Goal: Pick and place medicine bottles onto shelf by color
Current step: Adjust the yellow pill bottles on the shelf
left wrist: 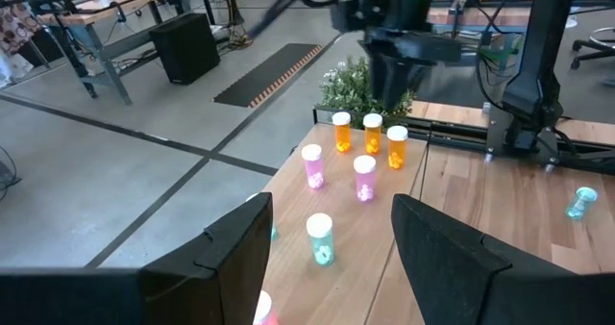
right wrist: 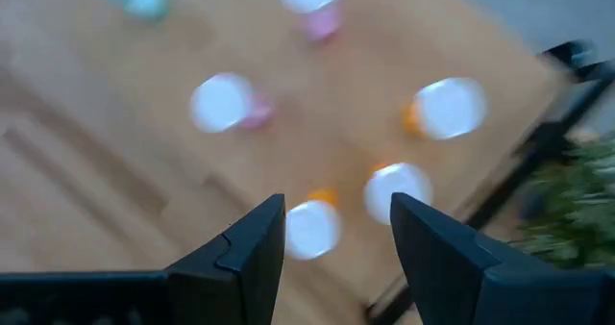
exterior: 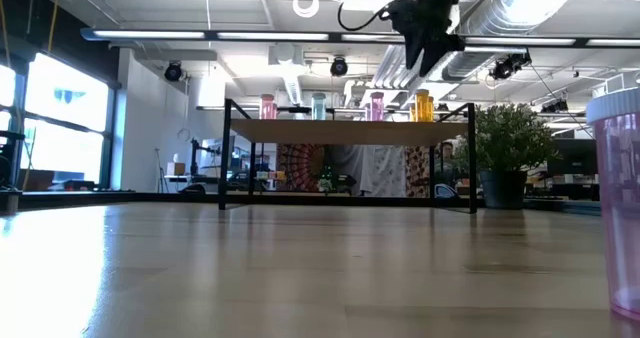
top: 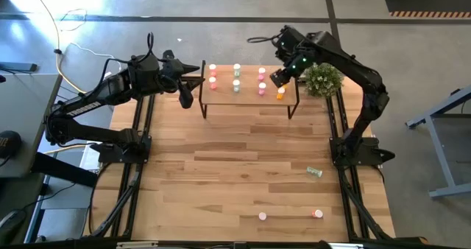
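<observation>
The shelf [top: 250, 102], a small light-wood board on black legs, stands at the table's far side. Medicine bottles stand on it in groups: red [top: 213, 80] at its left, green [top: 236, 83], pink [top: 261, 87], and orange [top: 280, 93] at its right. My right gripper [right wrist: 336, 210] hangs open above the orange bottles [right wrist: 396, 190], clear of them and holding nothing; the low view shows it [exterior: 425, 43] just above them [exterior: 423, 105]. My left gripper [left wrist: 332, 210] waits open and empty off the shelf's left end [top: 191, 83].
A potted plant [top: 322, 79] stands just right of the shelf. On the table lie a green bottle [top: 315, 172] at the right, and a pink bottle [top: 262, 216] and a red bottle [top: 317, 214] near the front edge. Bare planks lie between these and the shelf.
</observation>
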